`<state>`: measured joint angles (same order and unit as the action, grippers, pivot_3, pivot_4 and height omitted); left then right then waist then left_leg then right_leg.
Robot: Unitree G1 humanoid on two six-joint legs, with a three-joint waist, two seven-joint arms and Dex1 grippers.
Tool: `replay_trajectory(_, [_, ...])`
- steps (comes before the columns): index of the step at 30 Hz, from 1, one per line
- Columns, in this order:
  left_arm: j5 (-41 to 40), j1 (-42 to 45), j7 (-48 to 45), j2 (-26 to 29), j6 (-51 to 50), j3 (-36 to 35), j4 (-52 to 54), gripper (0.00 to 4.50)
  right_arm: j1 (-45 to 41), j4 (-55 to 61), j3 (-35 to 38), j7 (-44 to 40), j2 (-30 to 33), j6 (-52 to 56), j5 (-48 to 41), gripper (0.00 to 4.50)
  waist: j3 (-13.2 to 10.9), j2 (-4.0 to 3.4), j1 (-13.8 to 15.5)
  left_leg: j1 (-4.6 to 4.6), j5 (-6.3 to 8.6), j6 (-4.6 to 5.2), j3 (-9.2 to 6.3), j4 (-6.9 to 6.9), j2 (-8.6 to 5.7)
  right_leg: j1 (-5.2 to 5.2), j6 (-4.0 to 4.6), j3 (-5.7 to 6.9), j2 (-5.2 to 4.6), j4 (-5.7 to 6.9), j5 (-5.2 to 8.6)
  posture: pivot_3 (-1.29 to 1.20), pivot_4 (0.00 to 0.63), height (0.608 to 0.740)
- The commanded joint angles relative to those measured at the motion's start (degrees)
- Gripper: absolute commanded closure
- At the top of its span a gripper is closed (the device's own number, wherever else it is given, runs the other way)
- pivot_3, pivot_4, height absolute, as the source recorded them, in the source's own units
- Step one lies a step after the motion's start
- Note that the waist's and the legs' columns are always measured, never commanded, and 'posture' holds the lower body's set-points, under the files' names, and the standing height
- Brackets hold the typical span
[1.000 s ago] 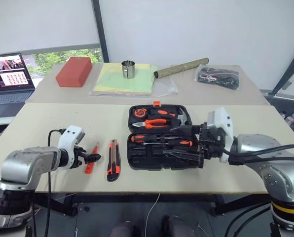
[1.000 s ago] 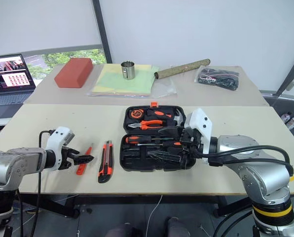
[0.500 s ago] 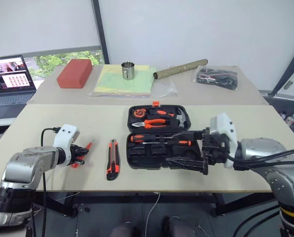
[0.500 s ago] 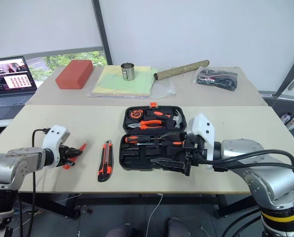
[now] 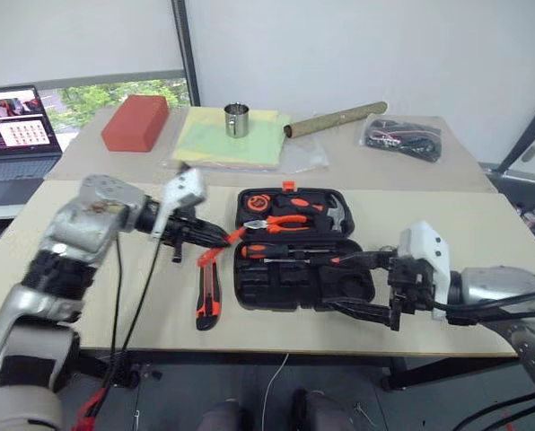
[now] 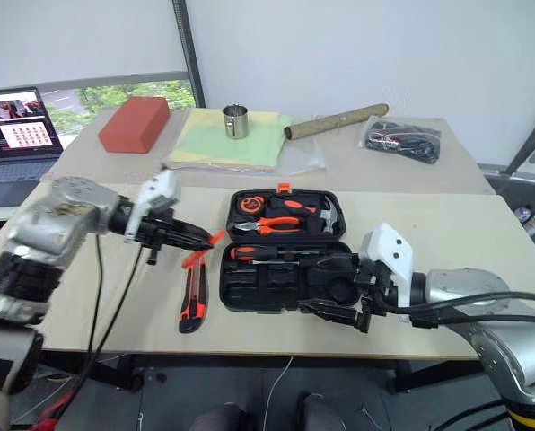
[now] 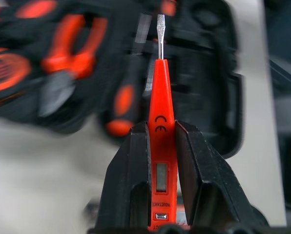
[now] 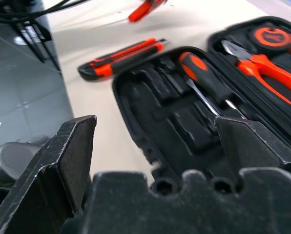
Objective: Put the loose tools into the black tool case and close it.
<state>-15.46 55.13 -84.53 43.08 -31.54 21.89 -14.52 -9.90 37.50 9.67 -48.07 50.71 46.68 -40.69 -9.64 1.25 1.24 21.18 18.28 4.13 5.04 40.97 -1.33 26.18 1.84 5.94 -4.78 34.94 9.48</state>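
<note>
Since a second ago our left gripper (image 7: 161,146) has lifted the small flat orange tool (image 7: 161,122) off the tabletop (image 5: 115,310) and carried it toward the black tool case (image 5: 294,283), jaws clamped on its body. We see the case lying open near the front edge, the utility knife (image 5: 206,292) just beside its left side. Our right gripper (image 5: 362,285) hovers over the case's front right corner, jaws spread wide and empty.
</note>
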Motion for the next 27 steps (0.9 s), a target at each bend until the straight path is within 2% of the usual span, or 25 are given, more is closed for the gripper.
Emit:
replay_trajectory(1, [4.92,5.49,-3.73,-5.29,5.12,4.94,-4.78,4.12,1.68,3.35,2.93,2.22,0.07,-1.15,0.10,0.00,-0.01,0.02,0.02,0.00,0.00,0.00,-0.01,0.05,0.01,0.00,-0.04,-0.11,-0.02,-0.04,0.03,0.00,0.150,0.740])
replay_trajectory(3, [7.06,7.07,-4.70,-8.45,8.17,6.51,-8.36,4.12,2.76,4.21,3.49,3.19,-0.10,-1.16,0.02,0.00,-0.01,0.02,0.00,-0.03,0.01,0.02,-0.02,0.12,0.04,0.00,-0.40,-0.36,-0.06,-0.06,0.26,0.00,0.150,0.740])
replay_trajectory(7, [10.80,9.42,-4.65,-14.08,13.06,8.13,-15.38,4.12,3.83,5.24,3.97,5.09,-0.45,-1.05,-0.08,0.00,-0.01,0.03,-0.12,0.00,0.08,0.16,-0.03,0.34,0.21,0.01,-0.44,-0.43,-0.25,0.03,0.29,0.00,0.150,0.740])
replay_trajectory(15, [17.61,12.13,-3.46,-20.27,21.86,9.29,-25.78,4.12,5.49,7.38,5.65,8.53,-1.01,-0.25,-1.49,0.00,-0.02,0.03,0.09,0.14,0.37,0.70,-0.05,0.71,0.25,0.02,-0.22,-0.42,-0.29,0.12,0.14,0.00,0.150,0.740])
replay_trajectory(20, [20.69,12.93,-1.17,-22.48,21.91,9.17,-30.32,4.12,6.52,8.16,6.18,9.96,-1.14,-0.57,-2.10,0.00,-0.01,0.03,0.24,0.24,0.57,1.05,-0.02,0.90,0.16,0.01,-0.35,-0.45,-0.35,0.07,0.01,0.00,0.150,0.740])
replay_trajectory(27, [22.44,14.68,3.29,-25.12,16.45,7.36,-34.36,4.12,6.43,8.35,5.89,10.81,-1.58,-0.91,-2.44,0.00,0.00,0.05,0.91,0.26,0.70,1.27,-0.01,1.03,0.06,-0.04,-0.62,-0.46,-0.46,0.08,0.06,0.00,0.150,0.740])
